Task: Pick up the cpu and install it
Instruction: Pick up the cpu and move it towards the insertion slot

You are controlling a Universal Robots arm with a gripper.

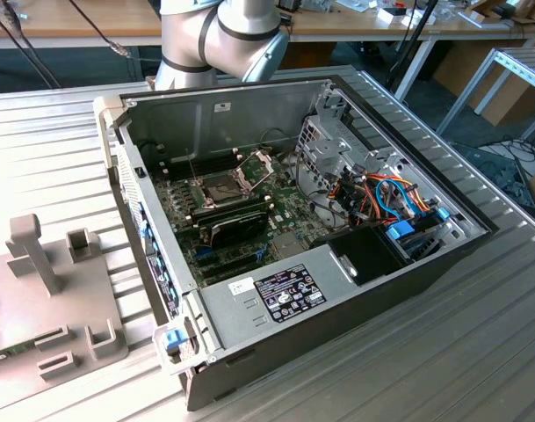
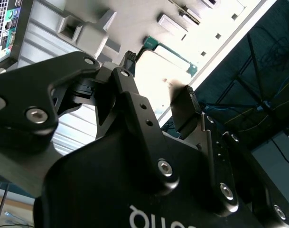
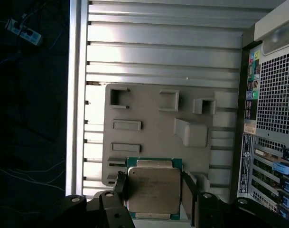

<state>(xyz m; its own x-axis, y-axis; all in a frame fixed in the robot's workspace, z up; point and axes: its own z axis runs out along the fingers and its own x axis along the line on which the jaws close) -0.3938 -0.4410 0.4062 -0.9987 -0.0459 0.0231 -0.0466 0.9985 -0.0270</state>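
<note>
Right, the claw (image 3: 154, 179) holds the cpu (image 3: 153, 192) between its jaws, lifted above the grey holder (image 3: 149, 142); pickup looks done, with a grip on both edges.

On my feed the cpu (image 3: 153, 192) sits whole near the picture's bottom edge in the first wrist view, and the claw (image 3: 153, 183) has hold of it. Second wrist view: claw body hides most of it, rest is lost in glare. Exterior view crops the arm (image 1: 249, 44).
</note>
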